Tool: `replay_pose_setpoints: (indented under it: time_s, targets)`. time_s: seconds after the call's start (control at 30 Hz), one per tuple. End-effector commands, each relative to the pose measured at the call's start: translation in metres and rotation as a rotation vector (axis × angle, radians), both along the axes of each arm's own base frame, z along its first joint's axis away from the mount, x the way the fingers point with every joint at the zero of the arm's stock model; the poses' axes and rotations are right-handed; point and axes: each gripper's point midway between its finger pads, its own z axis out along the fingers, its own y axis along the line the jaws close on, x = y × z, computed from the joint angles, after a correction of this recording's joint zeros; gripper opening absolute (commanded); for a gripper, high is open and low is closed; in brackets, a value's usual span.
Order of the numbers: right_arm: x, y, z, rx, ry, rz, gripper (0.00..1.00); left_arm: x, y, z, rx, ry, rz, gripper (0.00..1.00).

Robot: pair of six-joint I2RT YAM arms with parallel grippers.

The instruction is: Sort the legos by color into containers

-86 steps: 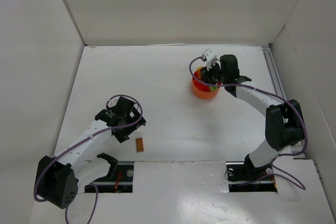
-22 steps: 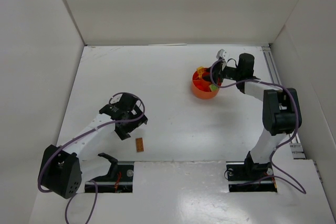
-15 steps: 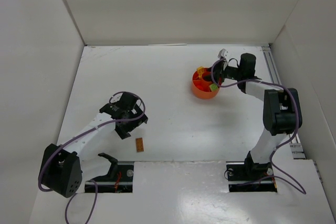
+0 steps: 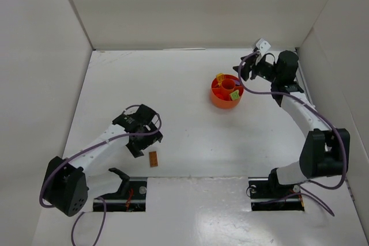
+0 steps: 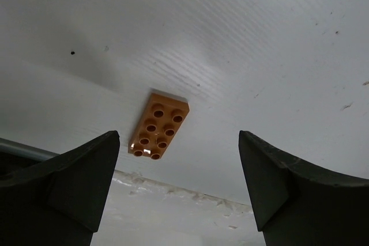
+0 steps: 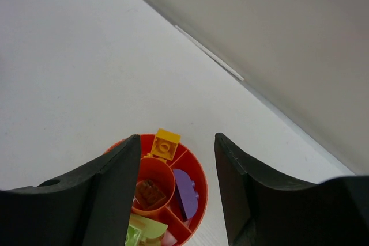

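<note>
Nearest the arm bases, a small brown-orange plastic lego brick [image 4: 153, 159] lies flat, studs up, on the white surface [image 4: 173, 96], close to the near edge on the left side. The left claw [image 4: 145, 143] hangs just beside and above it with its fingers spread. In the left wrist view the brick [image 5: 159, 125] sits between the two dark fingertips, nearer the left one, and touches neither.

Farther back and to the right stands the round orange-red plastic dish [image 4: 218, 101] with a centre hub and dividers. A brown brick [image 6: 149, 193] lies in the hub, a purple brick [image 6: 185, 185] in the compartment beside it, a pale yellow-green brick [image 6: 144, 231] in the nearer compartment, and a yellow brick [image 6: 166, 144] rests at the far rim.

Beyond the dish, toward the back right corner, the right claw [image 4: 247, 73] hovers with its fingers apart and nothing between them.
</note>
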Motion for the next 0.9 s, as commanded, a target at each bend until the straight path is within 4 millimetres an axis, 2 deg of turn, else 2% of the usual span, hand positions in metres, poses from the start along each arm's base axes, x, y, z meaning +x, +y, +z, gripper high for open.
replay_pose_setpoints:
  time_s: [0.0, 0.03, 0.07, 0.1, 0.13, 0.2, 0.43, 0.5, 0.57, 0.63, 0.67, 0.7, 0.77, 0.87]
  targets:
    - [-0.004, -0.016, 0.003, 0.017, 0.069, -0.183, 0.59, -0.017, 0.002, 0.0, 0.048, 0.025, 0.035, 0.81]
    - [-0.005, -0.023, 0.001, 0.018, 0.084, -0.228, 0.61, -0.015, 0.0, -0.002, 0.051, 0.014, 0.032, 0.81]
    - [-0.007, -0.023, 0.007, 0.021, 0.07, -0.229, 0.61, -0.018, 0.0, -0.004, 0.062, 0.015, 0.029, 0.78]
    - [-0.011, -0.023, 0.001, 0.025, 0.095, -0.23, 0.61, -0.016, -0.004, -0.005, 0.072, 0.013, 0.043, 0.78]
    - [-0.012, -0.024, 0.005, 0.033, 0.091, -0.24, 0.61, -0.019, -0.008, -0.006, 0.101, -0.004, 0.006, 0.77]
    - [-0.016, -0.02, -0.001, 0.039, 0.117, -0.216, 0.61, -0.02, -0.016, -0.006, 0.119, 0.0, -0.009, 0.77]
    - [-0.025, -0.01, -0.014, 0.054, 0.165, -0.15, 0.61, -0.034, -0.023, -0.018, 0.235, 0.058, -0.028, 0.76]
    - [-0.026, -0.01, -0.018, 0.052, 0.174, -0.15, 0.61, -0.031, -0.022, -0.017, 0.248, 0.051, -0.004, 0.76]
    - [-0.03, -0.009, -0.01, 0.057, 0.154, -0.141, 0.61, -0.025, -0.021, -0.018, 0.265, 0.033, 0.031, 0.76]
    - [-0.032, -0.009, -0.016, 0.054, 0.172, -0.141, 0.61, -0.02, -0.023, -0.018, 0.266, 0.003, 0.025, 0.76]
    - [-0.034, -0.008, -0.012, 0.049, 0.156, -0.13, 0.61, -0.023, -0.02, -0.027, 0.271, 0.006, 0.015, 0.76]
    - [-0.034, -0.008, -0.012, 0.049, 0.156, -0.13, 0.61, -0.016, -0.031, -0.033, 0.205, -0.009, 0.022, 0.76]
    - [-0.036, -0.011, -0.01, 0.051, 0.156, -0.13, 0.61, -0.019, -0.028, -0.044, 0.187, -0.003, 0.032, 0.73]
    - [-0.037, -0.011, -0.007, 0.052, 0.147, -0.13, 0.61, -0.014, -0.026, -0.041, 0.179, -0.042, 0.058, 0.73]
